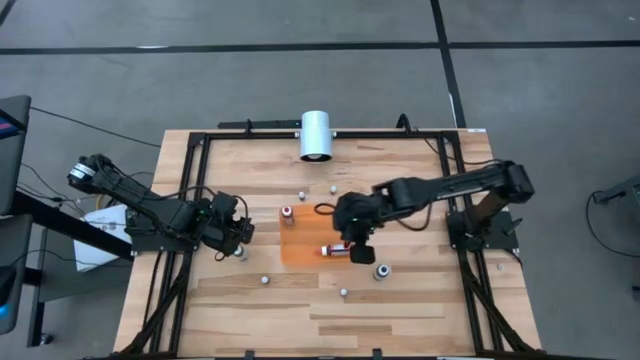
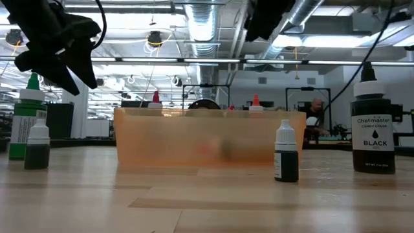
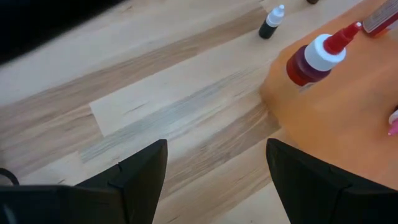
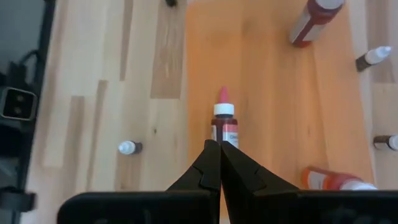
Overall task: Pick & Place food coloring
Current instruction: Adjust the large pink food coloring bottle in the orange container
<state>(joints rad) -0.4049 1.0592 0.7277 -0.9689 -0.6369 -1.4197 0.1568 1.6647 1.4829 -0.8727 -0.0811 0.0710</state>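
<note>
From my station I saw the right gripper (image 1: 357,243) hanging over the right part of the orange tray (image 1: 305,250), with its fingers (image 4: 211,169) pressed together and nothing between them. Just beyond the fingertips, one red-topped food coloring bottle (image 4: 224,121) lay on its side on the tray. A second red bottle (image 1: 287,213) stood upright at the far left corner of the tray, and a third one (image 4: 315,20) was in the tray as well. Several small bottles with white caps (image 1: 265,280) stood scattered on the wooden surface (image 1: 400,300) around the tray. The left gripper (image 1: 238,228) waited just to the left of the tray, with its fingers (image 3: 140,171) spread wide and empty. A white cylinder (image 1: 316,135) lay at the far edge of the surface.
</note>
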